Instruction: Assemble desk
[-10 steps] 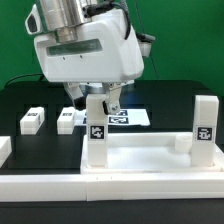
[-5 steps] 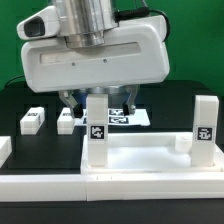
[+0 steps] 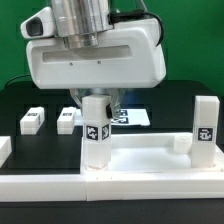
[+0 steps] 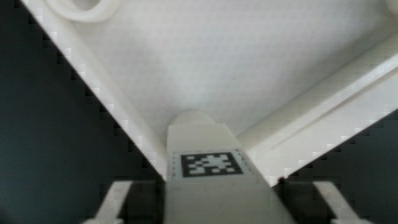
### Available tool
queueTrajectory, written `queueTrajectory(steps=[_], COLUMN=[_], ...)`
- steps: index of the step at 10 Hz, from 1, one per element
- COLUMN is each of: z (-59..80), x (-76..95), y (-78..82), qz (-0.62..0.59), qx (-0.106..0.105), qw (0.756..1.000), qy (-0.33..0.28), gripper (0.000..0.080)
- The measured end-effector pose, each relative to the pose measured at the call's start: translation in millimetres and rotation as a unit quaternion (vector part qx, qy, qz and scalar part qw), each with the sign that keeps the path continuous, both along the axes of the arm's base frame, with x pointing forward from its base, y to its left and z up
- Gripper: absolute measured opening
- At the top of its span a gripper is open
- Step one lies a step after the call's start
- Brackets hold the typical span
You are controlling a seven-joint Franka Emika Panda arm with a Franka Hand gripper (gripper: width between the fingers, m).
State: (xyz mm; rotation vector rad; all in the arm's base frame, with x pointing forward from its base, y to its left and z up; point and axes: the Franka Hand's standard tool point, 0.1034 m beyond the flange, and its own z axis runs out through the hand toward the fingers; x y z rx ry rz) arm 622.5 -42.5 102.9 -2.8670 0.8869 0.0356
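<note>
The desk top (image 3: 150,152) lies flat at the front, raised rim up. One white tagged leg (image 3: 96,135) stands upright in its corner on the exterior view's left, and a second leg (image 3: 205,125) stands at the right corner. My gripper (image 3: 97,103) hangs over the left leg with a finger on each side of its top. In the wrist view the leg (image 4: 214,150) rises between my fingers (image 4: 125,200). The gripper (image 4: 222,205) is closed on it. Beyond lie the desk top (image 4: 231,70) and a round corner socket (image 4: 80,8).
Two loose legs (image 3: 32,121) (image 3: 67,119) lie on the black table at the exterior view's left. The marker board (image 3: 135,117) lies behind the gripper. Low white border rails (image 3: 40,185) (image 3: 4,148) run along the front and left.
The hand has turned in place over the left upright leg. Its fingers now straddle the leg's top, and the leg has turned in its corner.
</note>
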Motion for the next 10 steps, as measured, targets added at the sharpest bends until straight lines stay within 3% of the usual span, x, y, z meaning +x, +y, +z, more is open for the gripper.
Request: queueTrajectory(steps=[3, 7, 8, 10], z=[3.1, 0.2, 0.2, 0.0], x=[3.2, 11.5, 11.6, 11.6], y=[-1.4, 2.7, 4.8, 4.8], qz=[-0.197, -0.479, -0.496, -0.489], qx=[0.01, 0.045, 0.046, 0.045], qw=[0.98, 0.875, 0.865, 0.87], qy=[0.023, 0.054, 0.057, 0.056], gripper=[0.0295, 0.0293, 0.0293, 0.0298])
